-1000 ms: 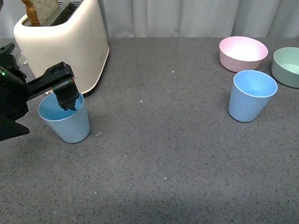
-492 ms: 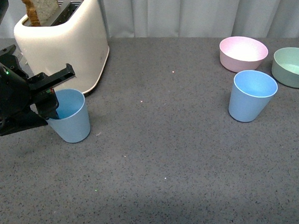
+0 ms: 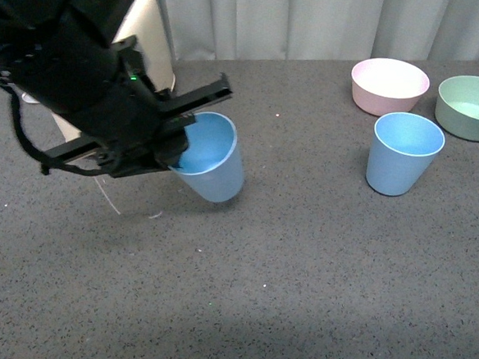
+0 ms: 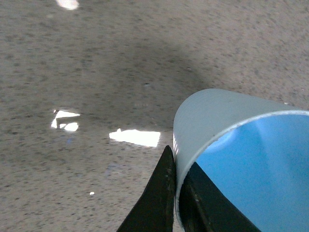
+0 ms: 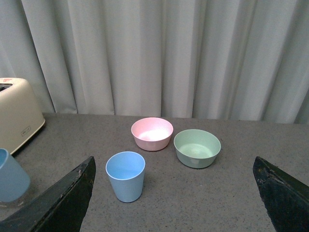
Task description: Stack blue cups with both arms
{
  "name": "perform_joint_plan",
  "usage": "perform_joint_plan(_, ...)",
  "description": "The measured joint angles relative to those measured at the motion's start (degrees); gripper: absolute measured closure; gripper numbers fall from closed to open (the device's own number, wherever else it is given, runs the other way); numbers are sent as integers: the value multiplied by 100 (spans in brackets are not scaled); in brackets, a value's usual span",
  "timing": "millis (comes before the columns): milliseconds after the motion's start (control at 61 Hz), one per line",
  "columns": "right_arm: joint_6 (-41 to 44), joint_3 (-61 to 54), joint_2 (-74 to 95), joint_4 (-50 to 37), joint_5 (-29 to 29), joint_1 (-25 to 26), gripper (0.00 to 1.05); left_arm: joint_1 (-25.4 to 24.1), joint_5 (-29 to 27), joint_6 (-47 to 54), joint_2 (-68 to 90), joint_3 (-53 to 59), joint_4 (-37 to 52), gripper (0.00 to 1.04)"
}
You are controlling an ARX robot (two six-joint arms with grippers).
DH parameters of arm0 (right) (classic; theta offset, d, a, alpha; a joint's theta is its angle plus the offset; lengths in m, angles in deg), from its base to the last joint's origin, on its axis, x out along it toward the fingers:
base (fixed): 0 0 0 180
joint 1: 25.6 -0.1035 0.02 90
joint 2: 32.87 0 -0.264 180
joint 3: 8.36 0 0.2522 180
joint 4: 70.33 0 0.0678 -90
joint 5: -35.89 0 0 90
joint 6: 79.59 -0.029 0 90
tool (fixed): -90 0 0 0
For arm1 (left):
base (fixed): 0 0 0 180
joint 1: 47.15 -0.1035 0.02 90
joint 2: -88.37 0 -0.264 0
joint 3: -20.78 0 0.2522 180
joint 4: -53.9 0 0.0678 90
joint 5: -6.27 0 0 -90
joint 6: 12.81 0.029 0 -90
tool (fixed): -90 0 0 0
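Observation:
My left gripper (image 3: 176, 151) is shut on the rim of one blue cup (image 3: 212, 157) and holds it tilted above the table, left of centre. In the left wrist view the two black fingers (image 4: 159, 198) pinch the cup's wall (image 4: 212, 116). The second blue cup (image 3: 403, 152) stands upright at the right, in front of the bowls; it also shows in the right wrist view (image 5: 126, 175). My right gripper (image 5: 174, 203) is open and empty, well back from that cup; it is not in the front view.
A cream toaster (image 3: 156, 46) stands at the back left, mostly hidden by my left arm. A pink bowl (image 3: 390, 84) and a green bowl (image 3: 469, 107) sit at the back right. A grey curtain hangs behind the table.
My left arm has lifted the blue cup from beside the toaster and carried it right, toward the table's centre. The second cup and the bowls have not moved.

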Motion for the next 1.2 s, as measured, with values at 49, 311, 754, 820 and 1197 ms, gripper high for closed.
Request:
perform_joint_plan(49, 0, 0, 0, 0, -2, 0, 10, 197, -9, -81, 177, -214, -57, 101)
perform_joint_plan(311, 0, 0, 0, 0, 0, 0, 10, 675, -170, -326, 935, -1145, -542, 101)
perform_joint_plan(754, 0, 0, 0, 0, 0, 0, 10, 717, -133, -424, 1032, -1394, -636, 63)
perform_joint_plan(820, 0, 0, 0, 0, -2, 0, 10, 726, -114, -481, 896, -1379, -595, 48)
perform_joint_plan(1197, 0, 0, 0, 2, 4, 0, 10, 498, -2413, 2312, -168, 1864, 5532, 46)
